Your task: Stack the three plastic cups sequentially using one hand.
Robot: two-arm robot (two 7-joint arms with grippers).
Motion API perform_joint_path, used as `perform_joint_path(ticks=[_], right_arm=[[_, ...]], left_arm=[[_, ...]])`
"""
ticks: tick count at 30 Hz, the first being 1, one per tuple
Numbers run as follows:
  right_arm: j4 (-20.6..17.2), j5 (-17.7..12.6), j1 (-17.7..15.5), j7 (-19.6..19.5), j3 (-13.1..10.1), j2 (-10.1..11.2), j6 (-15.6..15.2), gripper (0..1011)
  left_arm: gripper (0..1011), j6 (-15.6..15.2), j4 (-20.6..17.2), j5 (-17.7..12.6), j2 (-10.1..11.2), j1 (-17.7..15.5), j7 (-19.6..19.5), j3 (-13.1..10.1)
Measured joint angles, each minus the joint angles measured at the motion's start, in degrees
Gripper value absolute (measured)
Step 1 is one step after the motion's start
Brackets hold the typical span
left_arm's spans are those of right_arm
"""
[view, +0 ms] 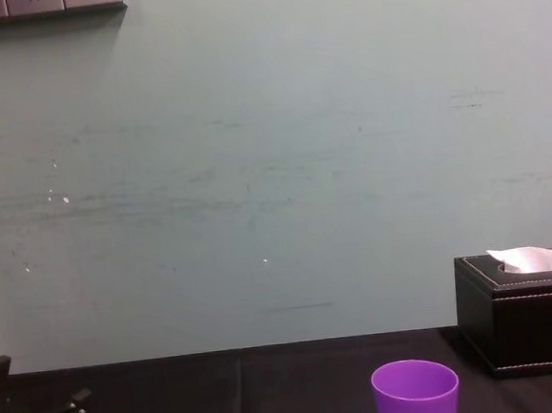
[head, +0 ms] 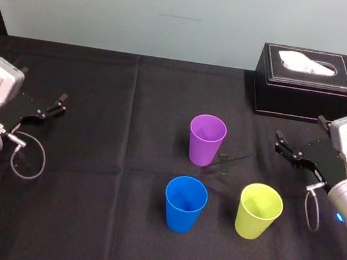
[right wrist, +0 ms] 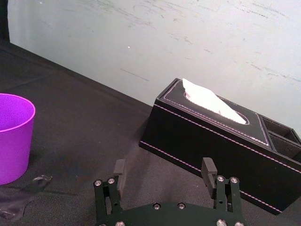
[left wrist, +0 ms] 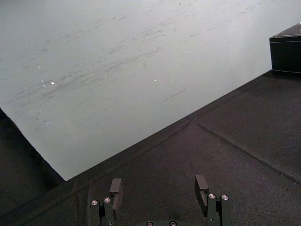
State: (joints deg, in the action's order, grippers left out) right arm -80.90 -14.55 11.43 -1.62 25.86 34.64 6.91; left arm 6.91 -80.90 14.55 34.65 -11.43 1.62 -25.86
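While no cup is yet sitting inside another, the black-clothed table (head: 81, 221) is carrying the whole scene, and the stacking, as I judge it, is not yet begun. The black tissue box (head: 311, 85) is standing at the table's far right, a white tissue poking from its slot.

The right gripper (right wrist: 164, 167) is hanging over the cloth just in front of that box and to the right of the cups, its jaws spread wide and gripping nothing. The left gripper (left wrist: 159, 183) is sitting well apart at the table's left side, equally wide and empty, seemingly idling.

The three cups are standing upright in a loose triangle near the middle, none touching another:
- The purple cup (head: 206, 139) is standing farthest back.
- The blue cup (head: 184, 203) is standing nearer and slightly left.
- The yellow-green cup (head: 258, 211) is standing nearer and to the right, closest to the right gripper.

Just beside the purple cup's base a small dark scrap (right wrist: 40, 180) is lying; what it is I cannot tell.

The cups are looking light and smooth, so several things could be going wrong from here:
- A finger arriving low from the side is likely to be knocking a cup over before the jaws are closing.
- A hard pinch on the thin wall is risking a buckle or a slip.
- With one arm working alone, nothing is bracing the lower cup, so an off-centre descent is risking rim catching rim and tipping both.
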Motion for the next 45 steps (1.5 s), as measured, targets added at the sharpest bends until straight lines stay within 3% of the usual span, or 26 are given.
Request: perform_joint_path(ticks=[45], right_arm=[[0.0,0.0,0.0,0.0,0.0,0.0,0.0,1003]], left_arm=[[1011,0.0,0.0,0.0,0.0,0.0,0.0,0.0]])
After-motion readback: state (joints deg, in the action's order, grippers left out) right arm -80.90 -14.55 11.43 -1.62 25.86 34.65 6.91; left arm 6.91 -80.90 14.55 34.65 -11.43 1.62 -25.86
